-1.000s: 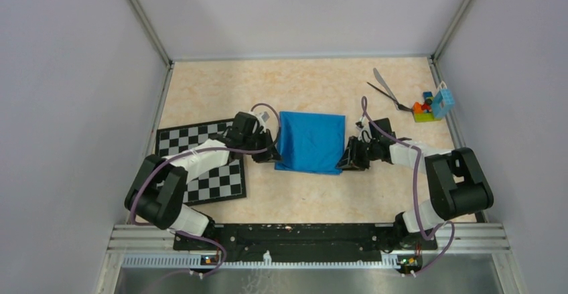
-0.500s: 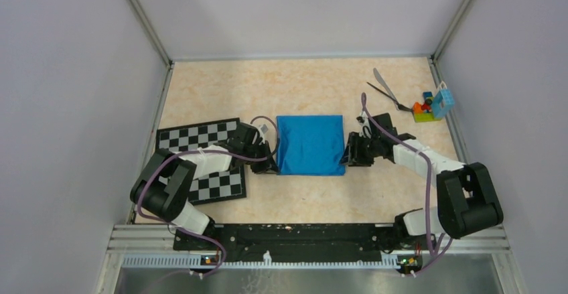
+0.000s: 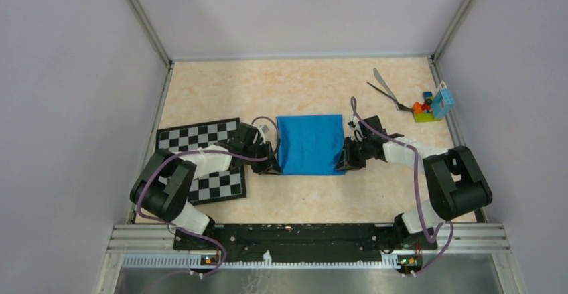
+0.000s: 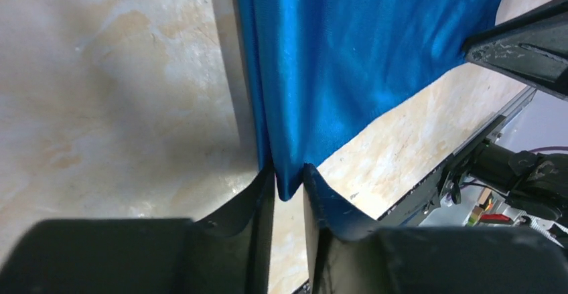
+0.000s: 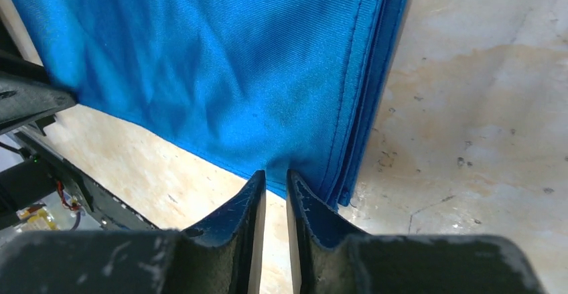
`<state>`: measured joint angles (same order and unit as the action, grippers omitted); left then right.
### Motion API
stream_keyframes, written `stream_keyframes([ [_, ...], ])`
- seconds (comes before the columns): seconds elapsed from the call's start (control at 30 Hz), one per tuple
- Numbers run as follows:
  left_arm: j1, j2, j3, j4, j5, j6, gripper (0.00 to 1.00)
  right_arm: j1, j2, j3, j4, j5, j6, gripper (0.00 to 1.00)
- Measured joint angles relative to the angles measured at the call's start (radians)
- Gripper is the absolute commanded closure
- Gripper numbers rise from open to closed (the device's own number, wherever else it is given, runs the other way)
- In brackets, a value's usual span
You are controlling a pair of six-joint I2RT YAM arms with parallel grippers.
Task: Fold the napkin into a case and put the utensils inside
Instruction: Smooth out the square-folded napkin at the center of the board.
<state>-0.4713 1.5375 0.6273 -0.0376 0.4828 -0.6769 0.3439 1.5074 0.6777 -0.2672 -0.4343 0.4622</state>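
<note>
You slid the left gripper (image 3: 274, 168) to the near-left corner of the napkin (image 3: 309, 145), whose skewed outline squared up.

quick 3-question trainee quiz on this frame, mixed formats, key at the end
1. True or false: the utensils already sit inside the napkin.
2. The left gripper has its fingers open around the napkin at: A) its near-left corner, B) its far-right corner, C) its centre.
3. Fill in: the left arm reaches across the ____.
Key: 1 false, they lie uncovered at the far right, beside the toy blocks. 2 A. 3 chessboard.
</note>
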Motion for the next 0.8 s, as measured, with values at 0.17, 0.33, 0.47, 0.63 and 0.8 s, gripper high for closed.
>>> stream_keyframes([
  [0.17,-0.001,-0.109,0.032,-0.117,-0.012,0.025,0.54,0.000,-0.055,-0.016,-0.004,0.013,-0.003,0.58],
  [0.33,0.006,-0.204,0.073,-0.130,0.013,0.014,0.83,0.002,-0.072,0.027,0.029,-0.080,0.031,0.45],
  [0.47,0.007,-0.137,0.089,-0.077,0.061,-0.003,0.96,0.042,0.040,0.131,0.180,-0.200,0.122,0.42],
  [0.63,0.007,-0.056,0.072,-0.052,0.069,-0.010,1.00,0.141,0.229,0.237,0.427,-0.282,0.279,0.39],
  [0.8,0.007,-0.035,0.039,-0.020,0.046,-0.009,1.00,0.238,0.401,0.283,0.679,-0.340,0.459,0.38],
])
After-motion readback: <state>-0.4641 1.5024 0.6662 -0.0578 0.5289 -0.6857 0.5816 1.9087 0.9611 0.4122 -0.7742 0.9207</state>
